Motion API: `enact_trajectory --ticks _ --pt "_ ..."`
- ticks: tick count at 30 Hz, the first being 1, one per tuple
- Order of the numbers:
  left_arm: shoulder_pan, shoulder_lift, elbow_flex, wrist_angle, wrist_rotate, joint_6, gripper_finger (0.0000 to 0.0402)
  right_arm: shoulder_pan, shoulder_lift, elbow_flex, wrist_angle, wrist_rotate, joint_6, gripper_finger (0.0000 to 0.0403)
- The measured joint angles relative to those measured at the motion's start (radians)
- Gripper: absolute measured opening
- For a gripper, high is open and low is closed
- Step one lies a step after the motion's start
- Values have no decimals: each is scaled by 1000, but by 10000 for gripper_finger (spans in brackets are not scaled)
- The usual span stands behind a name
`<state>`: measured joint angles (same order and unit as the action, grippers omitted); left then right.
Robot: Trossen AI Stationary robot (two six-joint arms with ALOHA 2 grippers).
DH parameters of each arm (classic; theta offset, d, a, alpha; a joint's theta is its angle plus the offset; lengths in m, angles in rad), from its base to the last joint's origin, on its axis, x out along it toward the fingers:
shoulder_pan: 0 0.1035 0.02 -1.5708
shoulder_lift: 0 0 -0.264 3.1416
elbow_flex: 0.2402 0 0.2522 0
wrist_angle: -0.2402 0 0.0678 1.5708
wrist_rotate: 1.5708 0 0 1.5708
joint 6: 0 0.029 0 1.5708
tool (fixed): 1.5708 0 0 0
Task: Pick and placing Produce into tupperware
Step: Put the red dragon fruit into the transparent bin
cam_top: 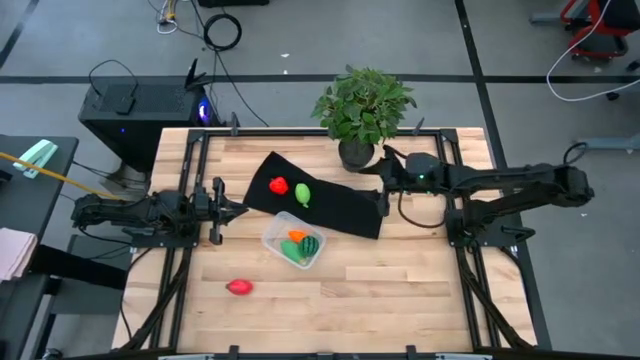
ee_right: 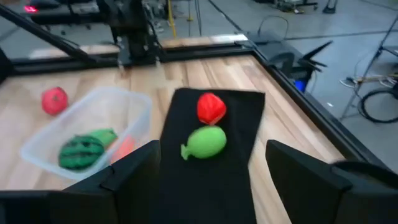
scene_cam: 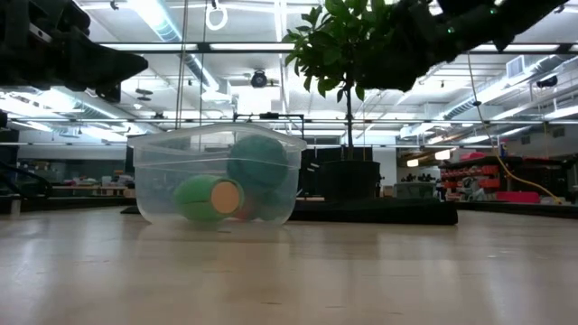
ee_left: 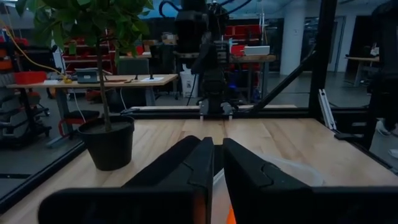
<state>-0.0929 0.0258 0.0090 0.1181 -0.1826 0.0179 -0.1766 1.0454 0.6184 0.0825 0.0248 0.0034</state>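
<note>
**Wooden table, produce half sorted**

Wooden table (cam_top: 400, 290) carries a black mat (cam_top: 345, 205). Ahead of the wide-open right gripper (ee_right: 205, 180) lie a red fruit (ee_right: 211, 107) and green fruit (ee_right: 205, 142); beside them, the tupperware (ee_right: 87, 134). Left gripper (ee_left: 213, 163) sits closed, empty.

Around my wooden table (cam_top: 400, 290) lies grey floor (cam_top: 80, 40) with black cables. A black computer tower (cam_top: 125, 105) stands beside it. Ceiling strip lights (scene_cam: 167, 23) shine over workbenches (ee_left: 93, 79) beyond.
</note>
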Motion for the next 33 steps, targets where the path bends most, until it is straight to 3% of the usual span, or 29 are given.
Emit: enact_trajectory --ticks 14,33 --pt "0 0 0 2 0 28 40 0 106 -3 97 13 -6 296" --pt "0 0 0 2 0 104 36 -24 122 -3 141 54 48 298"
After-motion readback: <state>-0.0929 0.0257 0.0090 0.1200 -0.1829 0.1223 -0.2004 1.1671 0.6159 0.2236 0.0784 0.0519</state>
